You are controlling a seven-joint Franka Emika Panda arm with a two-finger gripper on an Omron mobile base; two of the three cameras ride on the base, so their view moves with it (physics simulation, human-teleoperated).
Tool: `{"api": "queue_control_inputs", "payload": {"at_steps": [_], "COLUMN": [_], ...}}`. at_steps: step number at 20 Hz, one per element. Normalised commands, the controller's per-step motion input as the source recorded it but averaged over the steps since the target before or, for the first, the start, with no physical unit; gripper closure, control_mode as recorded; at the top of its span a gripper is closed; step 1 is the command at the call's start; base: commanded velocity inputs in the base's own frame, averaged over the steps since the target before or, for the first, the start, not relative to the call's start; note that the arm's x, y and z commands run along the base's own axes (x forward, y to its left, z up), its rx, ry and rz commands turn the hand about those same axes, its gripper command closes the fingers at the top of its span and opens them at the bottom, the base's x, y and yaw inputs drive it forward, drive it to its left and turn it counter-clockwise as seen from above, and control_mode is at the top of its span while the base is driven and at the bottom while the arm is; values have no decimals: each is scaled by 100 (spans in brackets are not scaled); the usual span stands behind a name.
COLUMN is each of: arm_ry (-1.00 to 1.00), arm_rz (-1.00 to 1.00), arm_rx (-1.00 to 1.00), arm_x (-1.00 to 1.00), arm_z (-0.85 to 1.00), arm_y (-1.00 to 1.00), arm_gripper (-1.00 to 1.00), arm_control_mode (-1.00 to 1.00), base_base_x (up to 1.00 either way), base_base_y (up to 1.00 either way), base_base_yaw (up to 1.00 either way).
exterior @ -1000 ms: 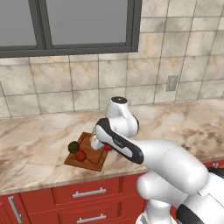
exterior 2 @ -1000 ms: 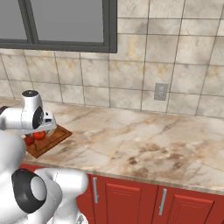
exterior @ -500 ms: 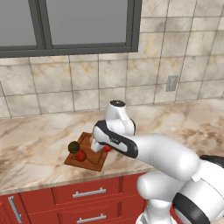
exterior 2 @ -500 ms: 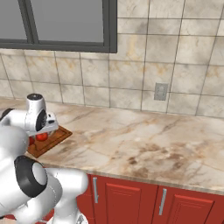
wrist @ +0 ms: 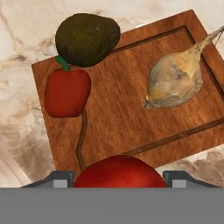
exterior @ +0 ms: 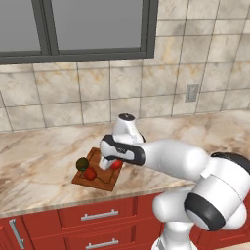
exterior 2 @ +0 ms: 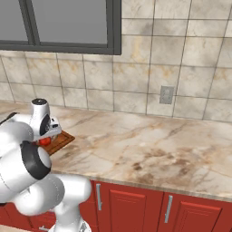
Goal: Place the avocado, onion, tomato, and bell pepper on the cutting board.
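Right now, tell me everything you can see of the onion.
The onion is a pale tan-yellow bulb with faint streaks and a thin pointed stalk. It lies tipped on its side on the board, inside the groove, with the stalk reaching over the groove toward the board's edge. Nothing else touches it: the pepper and avocado sit apart across the board.

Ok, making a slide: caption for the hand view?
Avocado, pepper and onion on the board; tomato at the gripper.
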Motion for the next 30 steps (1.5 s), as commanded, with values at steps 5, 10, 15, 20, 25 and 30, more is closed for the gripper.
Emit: {"api": "queue_control_inputs", "payload": {"at_steps": [5,10,15,20,25,30], "arm_ry": [0,0,0,0,0,0], "arm_rz": [4,4,4,3,3,3], "arm_rx": [0,0,0,0,0,0], "arm_x": [10,8,8,1,0,2], "arm_z": [-23,-25,-25,-26,-28,-21], "arm_y": [10,8,4,0,0,3], "arm_gripper": [100,100,100,100,100,100], "arm_control_mode": [-100,-100,-100,-100,-100,-100], "base_base_x": [0,0,0,0,0,0], "base_base_y": [0,0,0,0,0,0], "base_base_yaw": [0,0,0,0,0,0]}}
